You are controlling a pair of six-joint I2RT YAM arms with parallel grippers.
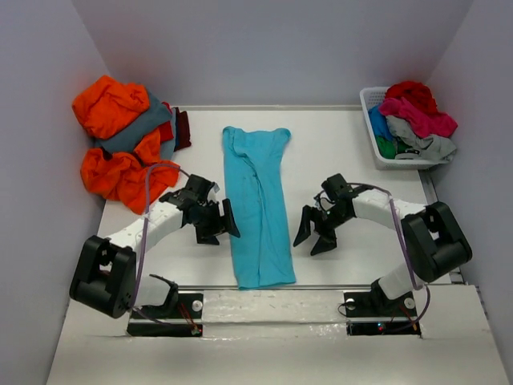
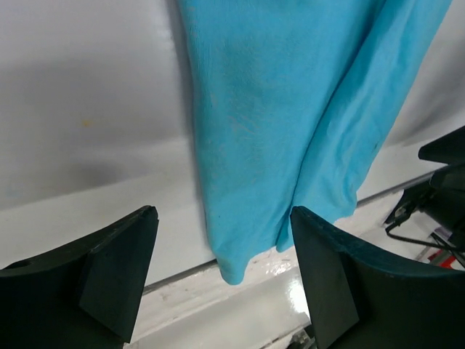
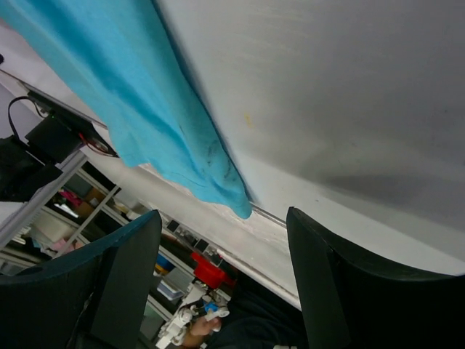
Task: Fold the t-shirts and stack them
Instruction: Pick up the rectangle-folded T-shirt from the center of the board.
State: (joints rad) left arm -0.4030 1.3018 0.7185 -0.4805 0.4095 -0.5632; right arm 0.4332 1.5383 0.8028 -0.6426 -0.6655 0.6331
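Top external view: turquoise t-shirt lies flat as a long narrow strip down the middle of the table. On either side, the left gripper and the right gripper have jaws wide apart and hold nothing. A heap of t-shirts sits at the far left corner. The white basket at far right holds more.

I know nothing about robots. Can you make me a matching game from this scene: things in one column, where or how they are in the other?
1 turquoise t-shirt
2 orange t-shirts
3 pink t-shirt
4 left gripper

A heaped at the far left corner of the table
B in the white basket
C open, holding nothing
D spread in a long strip down the middle

Pairs: 1-D, 2-A, 3-B, 4-C
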